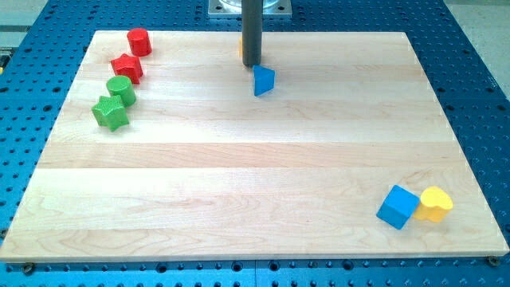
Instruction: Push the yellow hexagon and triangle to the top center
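The surface is pale wood with visible grain, smooth and matt — set on a blue perforated metal bench. The rod looks dark, matt metal; the blue cube looks like matt plastic.

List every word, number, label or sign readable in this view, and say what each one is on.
None: no text, number, brand or sign shows anywhere.
The wooden board is plain.
The blocks, such as the blue cube and the red star, carry no marks.
The rod, down to my tip, is unmarked.
The perforated blue table is bare too.
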Tool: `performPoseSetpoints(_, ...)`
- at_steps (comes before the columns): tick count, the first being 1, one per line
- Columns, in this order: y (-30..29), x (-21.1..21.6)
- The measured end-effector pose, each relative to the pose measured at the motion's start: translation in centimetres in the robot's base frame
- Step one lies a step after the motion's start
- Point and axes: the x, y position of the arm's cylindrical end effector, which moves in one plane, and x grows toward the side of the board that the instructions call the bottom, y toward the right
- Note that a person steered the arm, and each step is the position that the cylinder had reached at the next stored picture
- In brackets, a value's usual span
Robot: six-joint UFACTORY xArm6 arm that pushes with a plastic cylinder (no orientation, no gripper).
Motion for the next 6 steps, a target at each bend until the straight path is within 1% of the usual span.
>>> performPoseSetpoints(1, 4.1, 2.8)
performPoseSetpoints(2, 7.3, 8.2)
performPoseSetpoints(3, -0.4, 6.2)
performPoseSetpoints(4, 0.7, 2.1)
performPoseSetpoints(5, -3.6, 3.7)
performPoseSetpoints(6, -11.9, 3.5)
